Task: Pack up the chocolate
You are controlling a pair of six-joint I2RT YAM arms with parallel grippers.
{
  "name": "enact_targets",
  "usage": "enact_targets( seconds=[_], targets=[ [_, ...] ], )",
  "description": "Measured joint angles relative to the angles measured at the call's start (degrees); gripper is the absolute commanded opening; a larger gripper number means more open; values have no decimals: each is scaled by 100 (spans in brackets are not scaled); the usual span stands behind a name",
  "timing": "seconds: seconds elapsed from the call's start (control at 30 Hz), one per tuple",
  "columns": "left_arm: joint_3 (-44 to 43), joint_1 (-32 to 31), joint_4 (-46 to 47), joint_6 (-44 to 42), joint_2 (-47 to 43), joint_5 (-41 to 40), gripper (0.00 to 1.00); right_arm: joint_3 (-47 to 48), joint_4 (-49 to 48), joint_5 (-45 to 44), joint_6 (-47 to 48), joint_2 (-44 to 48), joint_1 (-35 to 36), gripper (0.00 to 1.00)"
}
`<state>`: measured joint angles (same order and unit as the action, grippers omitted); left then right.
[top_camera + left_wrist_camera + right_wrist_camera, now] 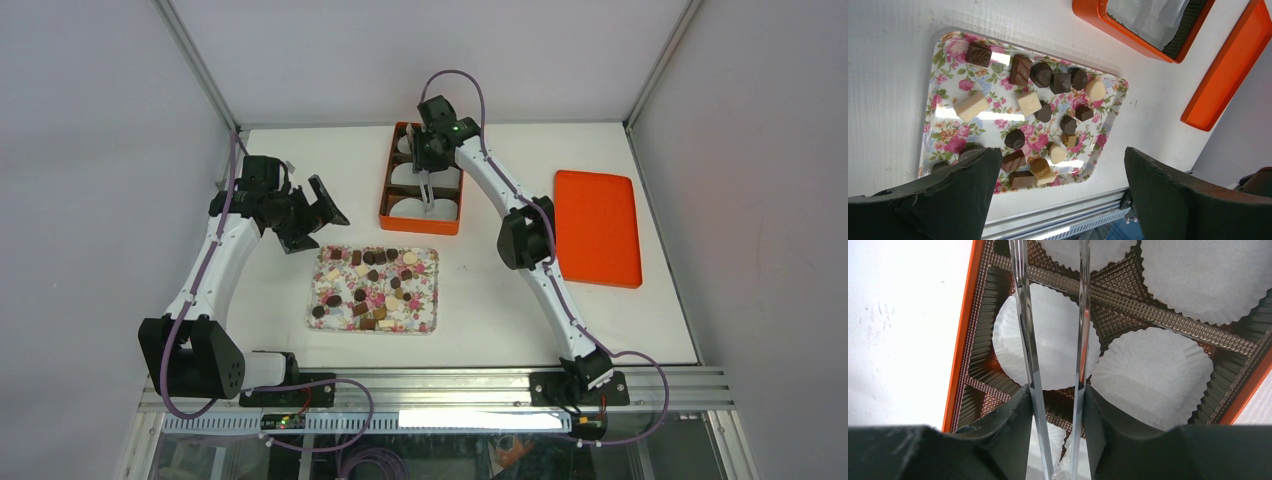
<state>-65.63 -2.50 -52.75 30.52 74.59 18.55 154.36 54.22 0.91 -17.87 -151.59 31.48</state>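
Note:
The chocolate (372, 290) is several small dark, light brown and cream pieces on a floral tray (312, 300), also in the left wrist view (1029, 103). My left gripper (318, 212) is open and empty, above the table just beyond the tray's far left corner; its jaws (1063, 190) stand wide apart. My right gripper (428, 165) is shut on metal tongs (1025, 330) and holds them over the orange box (420, 178). The tong arms stand apart over a white paper cup (1053, 340). Their tips are out of the wrist view; I see no chocolate between the arms.
The box (965, 330) has a brown ribbed insert with several white paper cups, all empty where visible. An orange lid (598, 227) lies at the right of the table. The box corner (1098, 15) and lid (1228, 70) show in the left wrist view.

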Motion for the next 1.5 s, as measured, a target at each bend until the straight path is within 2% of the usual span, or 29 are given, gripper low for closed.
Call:
enact_targets(
  seconds=[0.23, 0.53, 0.73, 1.07, 1.3, 1.5],
  targets=[
    [0, 0, 0, 0, -7, 0, 99, -11, 0, -2, 4, 0, 0, 34],
    [24, 0, 2, 0, -44, -2, 99, -262, 0, 0, 90, 22, 0, 4],
    [55, 0, 2, 0, -70, -2, 99, -627, 120, 7, 232, 417, 2, 0],
    [55, 0, 4, -4, -122, -2, 99, -1884, 621, 118, 549, 2330, 98, 0],
    [55, 0, 4, -2, -122, 2, 99, -4205, 1073, 199, 608, 4441, 625, 0],
    [55, 0, 2, -2, -125, 0, 99, -5648, 1475, 264, 358, 5556, 1373, 0]
  ],
)
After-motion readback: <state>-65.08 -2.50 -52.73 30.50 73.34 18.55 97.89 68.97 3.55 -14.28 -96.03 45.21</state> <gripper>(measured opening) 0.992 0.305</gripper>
